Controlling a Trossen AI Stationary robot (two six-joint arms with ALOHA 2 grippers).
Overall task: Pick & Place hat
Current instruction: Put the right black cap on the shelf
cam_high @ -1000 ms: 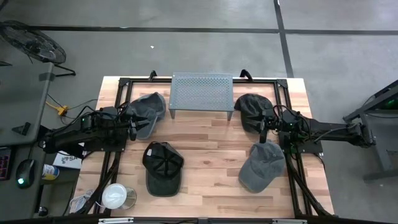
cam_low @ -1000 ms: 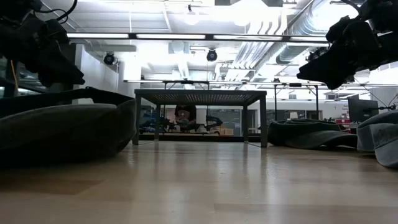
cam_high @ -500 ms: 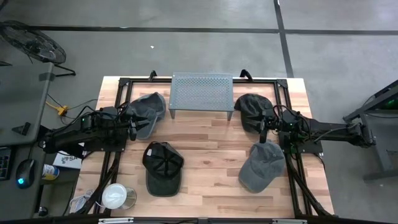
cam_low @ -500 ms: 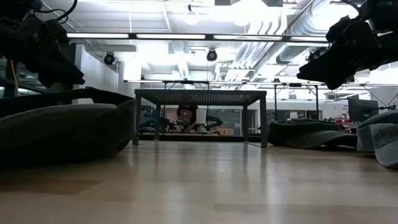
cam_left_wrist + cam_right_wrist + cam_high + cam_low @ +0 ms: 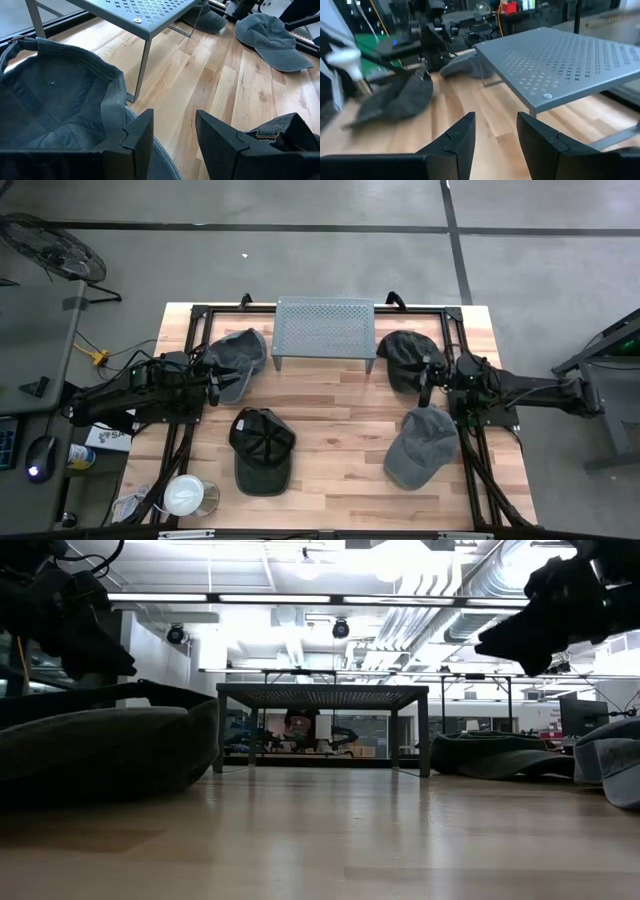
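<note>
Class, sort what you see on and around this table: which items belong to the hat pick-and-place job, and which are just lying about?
Belong to the job:
- grey cap by left gripper
- dark cap by right gripper
- black cap
- grey cap at front right
- left gripper, open
- right gripper, open
- perforated metal stand, possibly the target

Lying about:
- white cup
- floor fan

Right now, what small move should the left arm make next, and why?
Probably keep the left gripper still above the rim of the upturned grey hat for now. Its fingers are open just above that rim, holding nothing, and the rack stands empty beside it. The right gripper is moving over the dark hat.
</note>
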